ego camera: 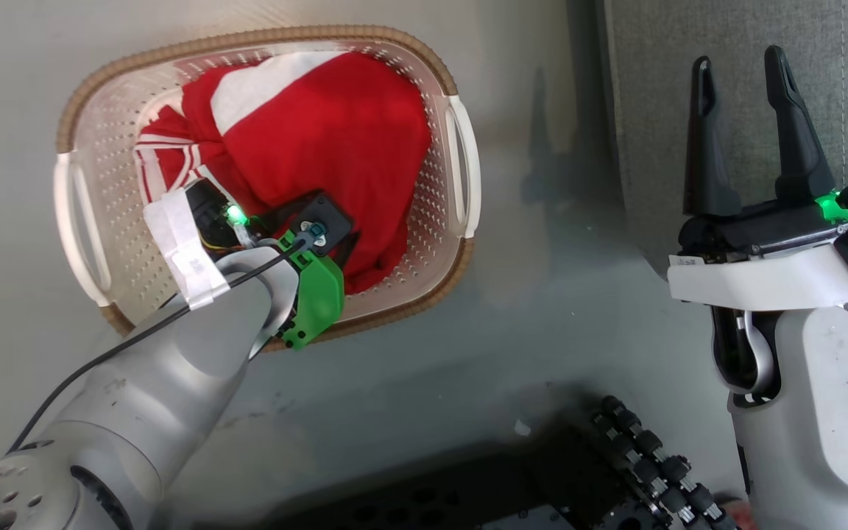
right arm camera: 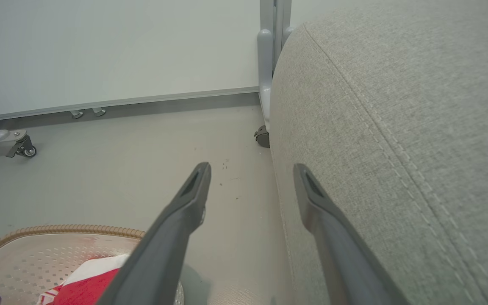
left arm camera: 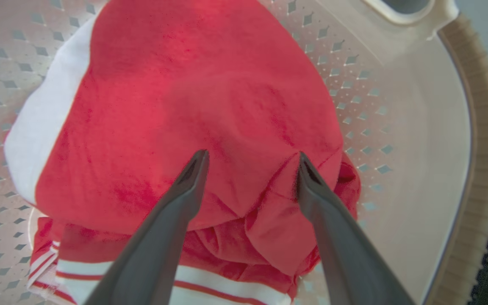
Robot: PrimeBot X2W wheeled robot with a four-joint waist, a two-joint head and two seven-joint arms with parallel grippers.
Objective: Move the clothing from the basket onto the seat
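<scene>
Red clothing (ego camera: 321, 132) heaped in basket (ego camera: 247, 37) on floor (ego camera: 542, 294) beside seat (ego camera: 652, 110). Left end effector (left arm camera: 252, 157) spread wide, tips on it, not clenched. Right end effector (ego camera: 739, 62) released, empty. Right wrist view adds wall (right arm camera: 100, 42).

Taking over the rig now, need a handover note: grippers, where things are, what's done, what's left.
Left gripper: open, reaching down into the basket, fingertips at the top of the red clothing, not closed on it.
Right gripper: open, empty, hanging beside the edge of the seat.
Things: the clothing lies bundled in the basket, which stands on the floor to the left of the seat. I see nothing on the part of the seat in view.
Done: the reach into the basket; nothing has been moved yet.
Left: close on the cloth, lift it out, lay it on the seat, then go back for whatever remains.
</scene>
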